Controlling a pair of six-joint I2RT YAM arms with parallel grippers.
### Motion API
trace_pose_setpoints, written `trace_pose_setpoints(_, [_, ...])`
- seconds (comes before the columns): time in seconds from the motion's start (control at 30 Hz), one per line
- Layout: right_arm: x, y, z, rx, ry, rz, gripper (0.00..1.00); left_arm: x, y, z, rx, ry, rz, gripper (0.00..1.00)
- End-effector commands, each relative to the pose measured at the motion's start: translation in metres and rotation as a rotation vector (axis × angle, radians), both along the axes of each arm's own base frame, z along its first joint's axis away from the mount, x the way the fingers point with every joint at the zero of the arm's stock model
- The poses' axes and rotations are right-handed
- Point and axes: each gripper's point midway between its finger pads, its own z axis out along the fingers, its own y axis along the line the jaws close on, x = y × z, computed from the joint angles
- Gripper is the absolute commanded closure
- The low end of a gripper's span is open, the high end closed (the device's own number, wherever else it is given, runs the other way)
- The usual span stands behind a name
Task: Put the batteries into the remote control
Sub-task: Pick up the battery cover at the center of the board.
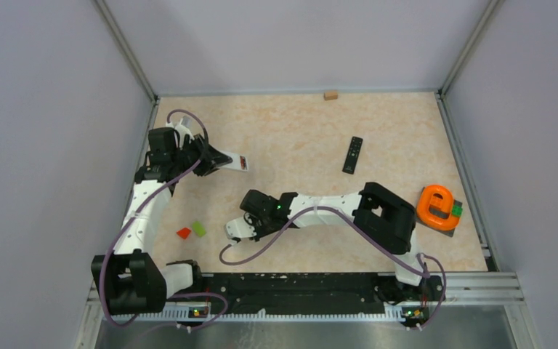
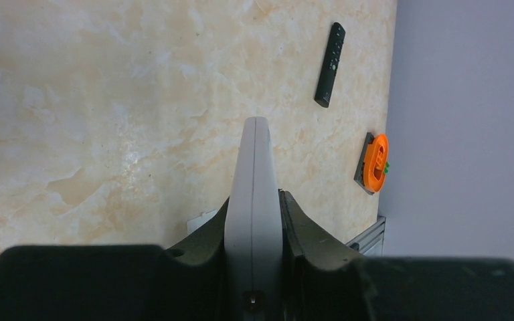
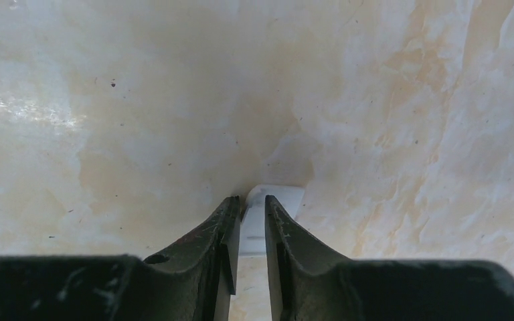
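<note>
Left gripper (image 1: 220, 161), jaws clamped on a white remote (image 2: 253, 174) held edge-on over the counter (image 1: 298, 123); what it holds inside cannot be told. Right gripper (image 3: 249, 217), jaws narrow, pinches a white plate (image 3: 278, 195) on the counter. A tray (image 1: 449, 226) carries an orange ring (image 1: 436, 207) and a green block (image 1: 455, 211).

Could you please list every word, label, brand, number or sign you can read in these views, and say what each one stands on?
None can be read in any view.
Black remote: button markings too small to read.
White remote: no print visible; the red marks at its end are too blurred.
White plastic piece: blank.
Orange object: no lettering visible.
</note>
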Motion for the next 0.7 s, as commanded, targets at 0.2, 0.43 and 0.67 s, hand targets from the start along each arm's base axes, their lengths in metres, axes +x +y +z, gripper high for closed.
trace_pose_setpoints(0.2, [-0.013, -0.026, -0.033, -0.155, 0.107, -0.029, 0.72, 0.005, 0.0, 0.022, -0.003, -0.097, -0.021, 1.0])
trace_pose_setpoints(0.43, [-0.005, -0.025, -0.022, -0.144, 0.09, -0.115, 0.69, 0.005, -0.001, 0.022, -0.004, -0.097, -0.022, 1.0])
trace_pose_setpoints(0.67, [-0.007, -0.03, -0.026, -0.171, 0.18, -0.183, 0.73, 0.005, -0.001, 0.023, -0.009, -0.099, -0.026, 1.0])
